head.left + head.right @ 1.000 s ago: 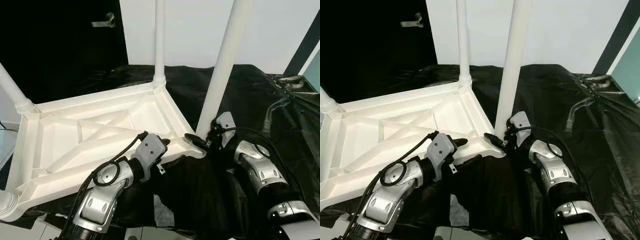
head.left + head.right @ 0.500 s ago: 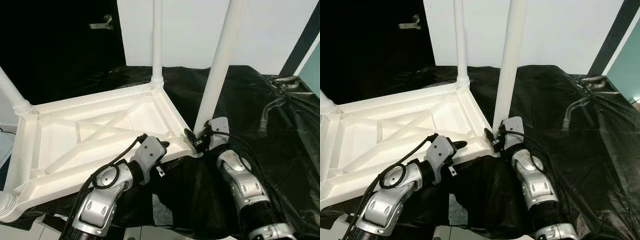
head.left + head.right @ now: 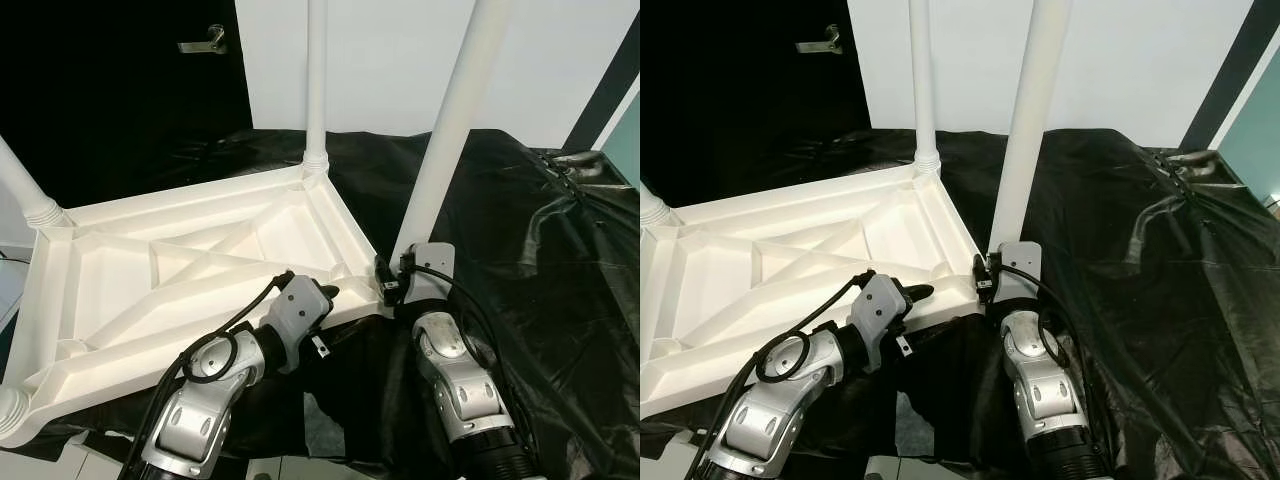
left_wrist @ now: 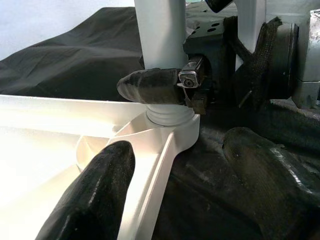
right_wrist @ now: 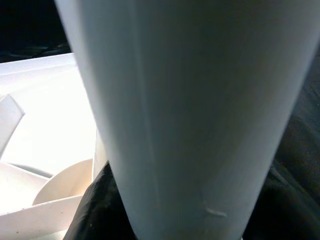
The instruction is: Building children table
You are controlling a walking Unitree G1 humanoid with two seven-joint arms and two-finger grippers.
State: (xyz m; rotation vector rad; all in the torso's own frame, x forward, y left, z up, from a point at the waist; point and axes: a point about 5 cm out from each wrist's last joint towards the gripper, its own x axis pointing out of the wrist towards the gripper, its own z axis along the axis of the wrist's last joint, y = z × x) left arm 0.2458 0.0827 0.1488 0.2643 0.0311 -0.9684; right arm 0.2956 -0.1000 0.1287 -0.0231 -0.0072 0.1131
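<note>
The white children's table (image 3: 200,250) lies upside down on black cloth, with its white legs pointing up. My right gripper (image 3: 388,285) is shut on the base of the near-right leg (image 3: 450,130), where it meets the corner socket. In the left wrist view one of its black fingers (image 4: 150,85) wraps across that leg (image 4: 160,40). The right wrist view sees the leg (image 5: 175,100) from very close. My left gripper (image 3: 325,300) is open at the table's front rim (image 4: 155,180), one finger inside the rim and one outside.
Black cloth (image 3: 560,260) covers the work surface and bunches into folds at the right (image 3: 570,165). Another leg (image 3: 317,80) rises at the far corner and one (image 3: 25,190) at the left. A dark door with a handle (image 3: 205,42) stands behind.
My right arm has swung in from the right, so its forearm now points straight at the leg base, the gripper still there. The left gripper has kept its place on the rim.
</note>
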